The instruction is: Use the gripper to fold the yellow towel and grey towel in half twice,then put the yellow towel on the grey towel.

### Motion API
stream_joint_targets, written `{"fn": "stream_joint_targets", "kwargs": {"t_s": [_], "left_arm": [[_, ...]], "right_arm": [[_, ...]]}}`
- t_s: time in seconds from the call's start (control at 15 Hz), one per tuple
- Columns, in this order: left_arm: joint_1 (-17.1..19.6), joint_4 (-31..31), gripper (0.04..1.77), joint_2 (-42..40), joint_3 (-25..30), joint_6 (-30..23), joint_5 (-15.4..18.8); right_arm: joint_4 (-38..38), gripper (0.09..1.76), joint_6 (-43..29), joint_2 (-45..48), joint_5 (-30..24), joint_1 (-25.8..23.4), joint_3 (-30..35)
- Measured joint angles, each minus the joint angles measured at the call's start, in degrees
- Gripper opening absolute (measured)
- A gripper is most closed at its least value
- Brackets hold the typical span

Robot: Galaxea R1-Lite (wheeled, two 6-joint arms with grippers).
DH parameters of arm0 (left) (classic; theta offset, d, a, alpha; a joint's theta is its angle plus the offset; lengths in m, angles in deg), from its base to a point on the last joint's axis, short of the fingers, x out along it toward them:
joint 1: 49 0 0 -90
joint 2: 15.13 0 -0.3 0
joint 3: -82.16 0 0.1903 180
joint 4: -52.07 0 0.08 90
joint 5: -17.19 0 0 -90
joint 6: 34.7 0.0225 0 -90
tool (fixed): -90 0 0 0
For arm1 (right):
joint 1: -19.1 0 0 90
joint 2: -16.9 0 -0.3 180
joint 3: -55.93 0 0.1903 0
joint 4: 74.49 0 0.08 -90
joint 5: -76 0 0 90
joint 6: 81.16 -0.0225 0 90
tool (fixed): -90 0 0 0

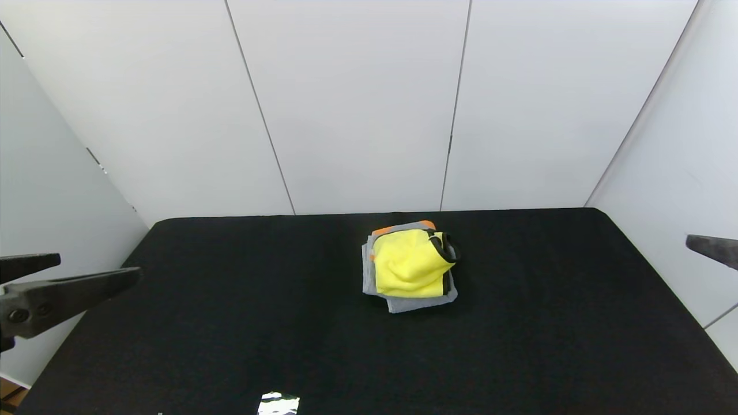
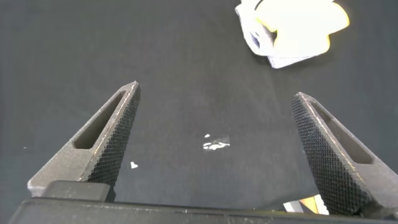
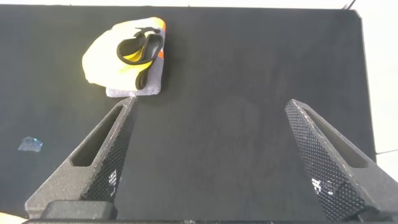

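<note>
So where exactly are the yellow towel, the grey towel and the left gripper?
yellow towel [image 1: 409,264], head view, middle of its folded top.
grey towel [image 1: 412,304], head view, near edge showing.
left gripper [image 2: 214,134], left wrist view, midway between fingertips.

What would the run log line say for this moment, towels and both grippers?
yellow towel: folded, on grey towel | table: mid-back | left gripper: open, left edge | right gripper: open, right edge, both clear
</note>
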Motion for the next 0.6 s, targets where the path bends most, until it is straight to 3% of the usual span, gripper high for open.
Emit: {"fn": "stream_joint_targets", "kwargs": {"t_s": [0.6], "left_arm": [[-0.05, 0.00, 1.72, -14.54, 6.90, 1.32, -0.29]], "right_arm": [[0.17, 1.71, -0.07, 12.52, -0.11, -0.69, 8.08]]}}
